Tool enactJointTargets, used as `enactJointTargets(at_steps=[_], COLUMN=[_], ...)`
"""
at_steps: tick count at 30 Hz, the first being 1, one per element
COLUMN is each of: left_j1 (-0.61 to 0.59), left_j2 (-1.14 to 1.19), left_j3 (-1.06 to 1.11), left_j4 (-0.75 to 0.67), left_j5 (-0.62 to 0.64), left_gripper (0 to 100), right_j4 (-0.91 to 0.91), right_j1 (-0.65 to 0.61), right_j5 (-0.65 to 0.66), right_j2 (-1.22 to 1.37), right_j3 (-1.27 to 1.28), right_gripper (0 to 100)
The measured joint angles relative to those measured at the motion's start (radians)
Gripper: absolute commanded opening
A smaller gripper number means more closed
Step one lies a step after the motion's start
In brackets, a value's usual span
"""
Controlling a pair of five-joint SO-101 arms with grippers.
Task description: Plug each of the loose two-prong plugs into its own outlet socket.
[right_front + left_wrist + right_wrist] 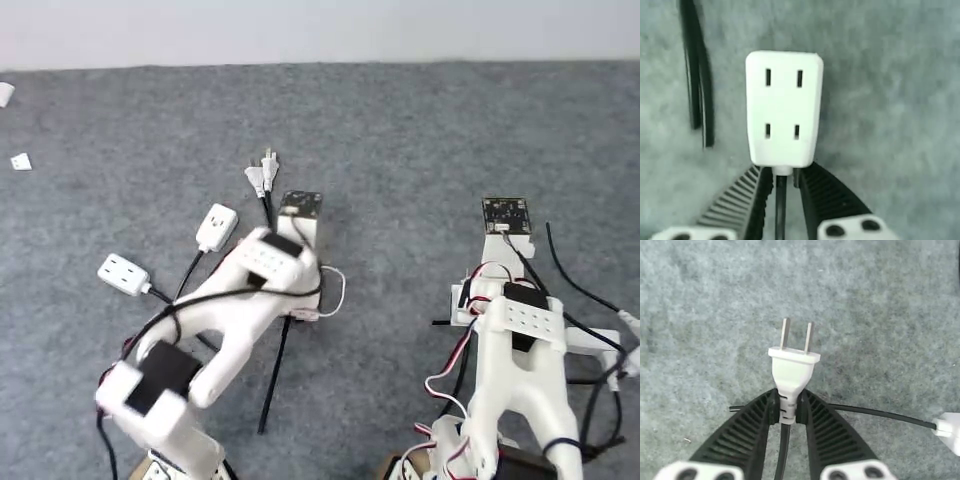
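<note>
The left gripper point(782, 176) has its jaws drawn almost together on the cord end of a white held socket block point(784, 107). The block's face shows two pairs of slots and points toward the wrist camera, and it sits just above the grey table surface point(400, 130), with a black cable point(697, 75) beside it. The right gripper point(786, 402) has its jaws closed on the ribbed neck of a white two-prong plug point(792, 367), with both prongs pointing away from the gripper. An edge socket block on a black cord lies nearby. Beside the left arm lie a near socket block point(216, 227) and a far socket block point(123, 273). Neither of these is the gripped block. A pair of loose plugs point(262, 175) lies just beyond that arm.
</note>
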Motion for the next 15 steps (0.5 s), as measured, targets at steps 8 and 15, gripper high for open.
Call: enactJointTargets(at_steps=[8,15], left_j1=[0.002,0.005], left_j2=[-0.121,-0.121], left_j3=[0.147,0.161], left_j4=[-0.161,-0.201], left_j5=[0.117,0.123], left_gripper=[1,4], right_j4=[0.0,0.0], right_j1=[-0.002,0.0], right_j5=[0.0,0.0], right_j2=[0.0,0.0], right_j3=[0.0,0.0], right_gripper=[0.8,0.8])
